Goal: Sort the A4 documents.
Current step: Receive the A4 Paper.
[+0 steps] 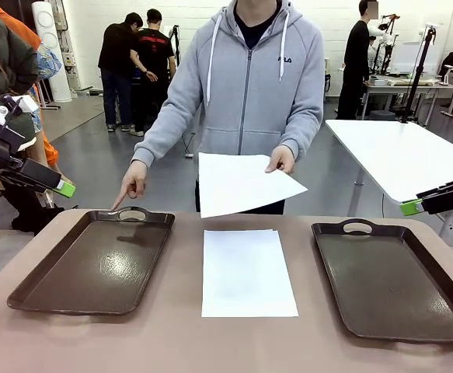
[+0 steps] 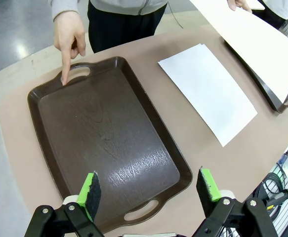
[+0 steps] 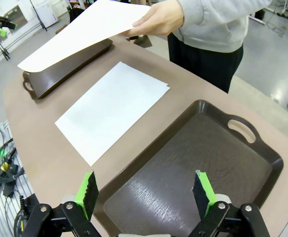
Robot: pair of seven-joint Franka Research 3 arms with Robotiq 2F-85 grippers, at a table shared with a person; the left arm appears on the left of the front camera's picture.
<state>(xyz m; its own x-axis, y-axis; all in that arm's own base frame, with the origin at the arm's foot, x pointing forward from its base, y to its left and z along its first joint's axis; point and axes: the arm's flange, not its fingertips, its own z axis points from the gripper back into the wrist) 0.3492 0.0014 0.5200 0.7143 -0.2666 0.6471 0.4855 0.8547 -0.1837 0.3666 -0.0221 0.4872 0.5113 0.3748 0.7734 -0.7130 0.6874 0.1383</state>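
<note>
A small stack of white A4 documents (image 1: pixel 248 272) (image 2: pixel 208 91) (image 3: pixel 114 108) lies flat on the table between two dark brown trays. The person holds one more white sheet (image 1: pixel 242 183) (image 2: pixel 257 39) (image 3: pixel 84 32) in one hand above the table's far edge. Their other hand's finger (image 1: pixel 123 200) (image 2: pixel 64 76) points at the far handle of the left tray (image 1: pixel 94 260) (image 2: pixel 109 133). My left gripper (image 1: pixel 65 188) (image 2: pixel 148 187) hangs open above that tray, empty. Over the right tray (image 1: pixel 389 280) (image 3: pixel 198 168), my right gripper (image 1: pixel 411 207) (image 3: pixel 145 191) is open and empty.
The brown table (image 1: pixel 234 342) carries just the trays and the papers. A white table (image 1: pixel 397 155) stands behind at the right. Cables (image 3: pixel 0 163) hang past the table's edge in the right wrist view. Other people stand far back.
</note>
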